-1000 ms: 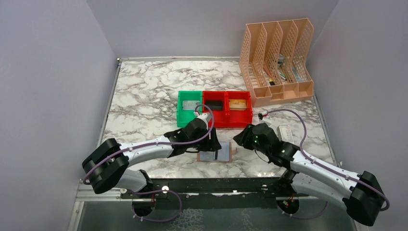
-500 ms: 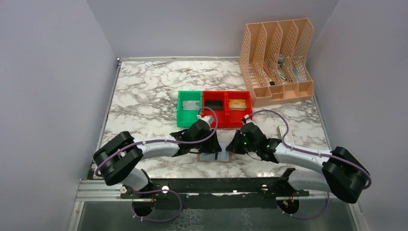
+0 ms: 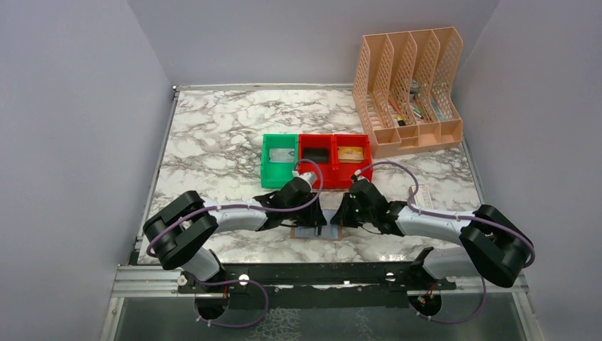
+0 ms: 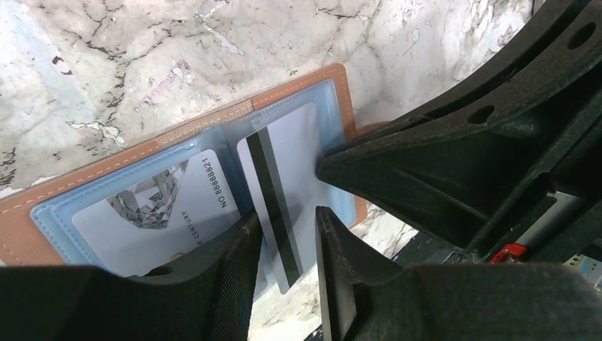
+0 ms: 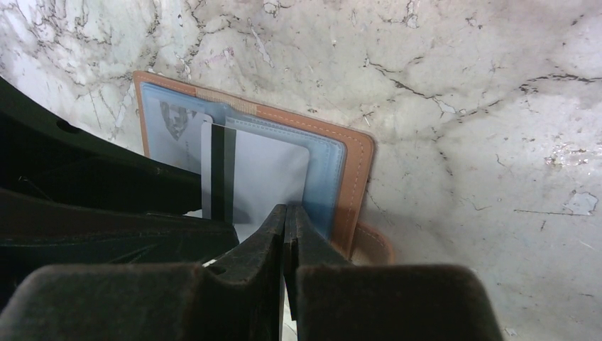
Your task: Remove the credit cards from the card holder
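Two cards counted inside the small flat brown leather-like bifold card holder (image 4: 213, 117) (image 5: 357, 167) (image 3: 316, 233), spread open with its light blue pockets facing up on the white-and-grey marbled table (image 4: 106, 57). Found that holder directly beneath both sets of fingertips, with the left gripper (image 3: 313, 217) (image 4: 284, 220) over its left half and the right gripper (image 3: 344, 213) (image 5: 286, 210) over its right half.

Saw the left gripper's black fingers (image 4: 227, 284) apart, with a clear gap. Saw, in that gap and just under the tips, the near edge of a thin silver-grey plastic card with a black magnetic stripe (image 4: 291, 156) (image 5: 266, 170), sticking partway out of its pocket towards the fingers. Noted the stripe running straight into the gap. Could not tell whether either pad touched the card. Made out, to the left of those fingers, a second pale grey card with a diamond print (image 4: 142, 213) (image 5: 174, 124), tucked in its pocket as far as visible.

Saw the right gripper's fingers (image 5: 319, 256) pressed together, with nothing between them. Placed their joined tips at the striped card's long edge, over the blue lining, with the holder's brown border just to their right. Could not tell whether they pressed down.

Beyond both sets of fingertips, noted a green plastic bin (image 3: 267, 165) and two red plastic bins (image 3: 334, 179) in a row, apart from the holder.
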Tool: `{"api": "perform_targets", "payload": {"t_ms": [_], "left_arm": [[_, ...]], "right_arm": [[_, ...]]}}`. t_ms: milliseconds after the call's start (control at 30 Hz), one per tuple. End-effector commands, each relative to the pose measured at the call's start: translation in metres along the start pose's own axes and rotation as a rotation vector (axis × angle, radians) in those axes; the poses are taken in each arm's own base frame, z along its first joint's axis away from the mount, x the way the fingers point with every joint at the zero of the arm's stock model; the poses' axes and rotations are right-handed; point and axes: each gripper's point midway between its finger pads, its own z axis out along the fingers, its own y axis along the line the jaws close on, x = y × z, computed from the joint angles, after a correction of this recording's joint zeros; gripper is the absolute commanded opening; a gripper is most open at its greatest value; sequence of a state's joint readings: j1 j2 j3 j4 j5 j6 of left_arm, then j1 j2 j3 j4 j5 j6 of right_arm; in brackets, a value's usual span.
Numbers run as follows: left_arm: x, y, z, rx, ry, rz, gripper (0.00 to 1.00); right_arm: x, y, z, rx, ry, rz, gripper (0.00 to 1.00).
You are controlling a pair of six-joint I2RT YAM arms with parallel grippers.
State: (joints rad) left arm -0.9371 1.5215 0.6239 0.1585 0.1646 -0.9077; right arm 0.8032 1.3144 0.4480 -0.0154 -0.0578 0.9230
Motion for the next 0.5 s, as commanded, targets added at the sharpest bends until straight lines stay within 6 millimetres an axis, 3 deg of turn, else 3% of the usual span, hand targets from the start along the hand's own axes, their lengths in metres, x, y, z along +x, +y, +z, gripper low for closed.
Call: {"api": "perform_targets", "payload": {"t_ms": [0, 167, 467], "left_arm": [[0.003, -0.008, 0.002, 0.048, 0.01, 0.001, 0.35], [0.003, -0.007, 0.002, 0.036, 0.018, 0.003, 0.35], [-0.005, -0.004, -0.002, -0.019, 0.002, 0.038, 0.41]], "right_arm": [[0.005, -0.018, 0.001, 0.07, 0.001, -0.004, 0.05], [0.001, -0.016, -0.003, 0.059, -0.018, -0.018, 0.08], [-0.019, 0.011, -0.017, -0.05, -0.091, -0.083, 0.24]]}}
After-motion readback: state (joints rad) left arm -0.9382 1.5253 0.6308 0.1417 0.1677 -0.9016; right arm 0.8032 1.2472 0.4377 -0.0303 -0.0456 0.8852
